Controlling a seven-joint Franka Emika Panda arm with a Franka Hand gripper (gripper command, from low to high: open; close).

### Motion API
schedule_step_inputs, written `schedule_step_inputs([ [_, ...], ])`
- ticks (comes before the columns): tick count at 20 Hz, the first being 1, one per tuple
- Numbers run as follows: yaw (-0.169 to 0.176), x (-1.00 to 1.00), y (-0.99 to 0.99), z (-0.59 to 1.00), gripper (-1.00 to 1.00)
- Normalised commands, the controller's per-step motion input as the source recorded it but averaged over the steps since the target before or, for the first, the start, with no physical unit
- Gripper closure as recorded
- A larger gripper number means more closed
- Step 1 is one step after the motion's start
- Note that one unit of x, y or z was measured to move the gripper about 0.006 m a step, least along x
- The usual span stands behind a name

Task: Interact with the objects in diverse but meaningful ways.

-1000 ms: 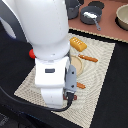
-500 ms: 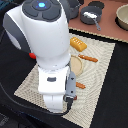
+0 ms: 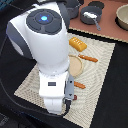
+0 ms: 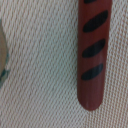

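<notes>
I counted one bread (image 3: 77, 44); only the wrist view showed one sausage (image 4: 93, 55) close; hand open and empty.

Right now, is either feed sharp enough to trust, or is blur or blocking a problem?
Wrist view: soft focus at close range, though the sausage and its dark stripes read clearly. Exterior view: coarse, and the arm blocks much of the mat; jaws hidden.

Panda arm (image 3: 47, 55) fills ext view's left, white links bent fwd, round joint cap w/ blue light on top. Wrist block points down, low over the surface. Tool itself hidden under wrist; jaws open. Wrist cam shows no fingers.
</notes>
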Motion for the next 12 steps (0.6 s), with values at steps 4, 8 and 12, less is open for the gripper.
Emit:
schedule_step_inputs([
  [4,0.0,0.45,-0.12,0.0,-1.0],
  [8,0.0,0.45,-0.12,0.0,1.0],
  [12,0.0,0.45,-0.13,0.0,1.0],
])
